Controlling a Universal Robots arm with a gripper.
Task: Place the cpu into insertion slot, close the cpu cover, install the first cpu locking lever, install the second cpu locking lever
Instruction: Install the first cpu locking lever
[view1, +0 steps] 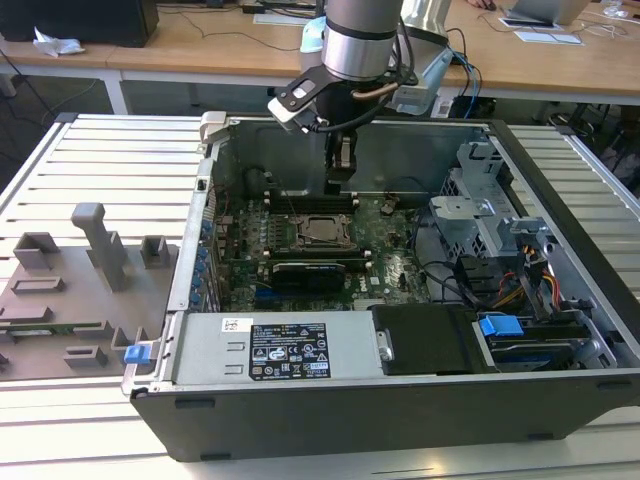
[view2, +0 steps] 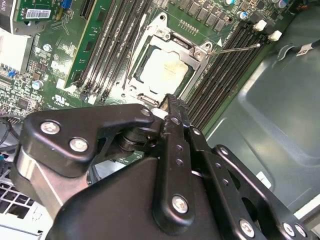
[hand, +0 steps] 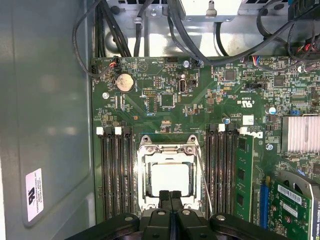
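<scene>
the gripper (hand: 170, 196), fingers pressed together and holding nothing, hovers over one edge of the cpu (hand: 170, 179). the cpu lies flat in the socket (view1: 303, 232), with the metal cover (hand: 142, 165) seemingly down around it. beside the socket a thin wire lever (hand: 205, 185) stands loose, unlatched. the risk as i judge it: a push that is off-line could let the closed tips slip off the lever, scrape the green board (hand: 165, 115), or jolt the unlocked cover and shift the chip.
</scene>
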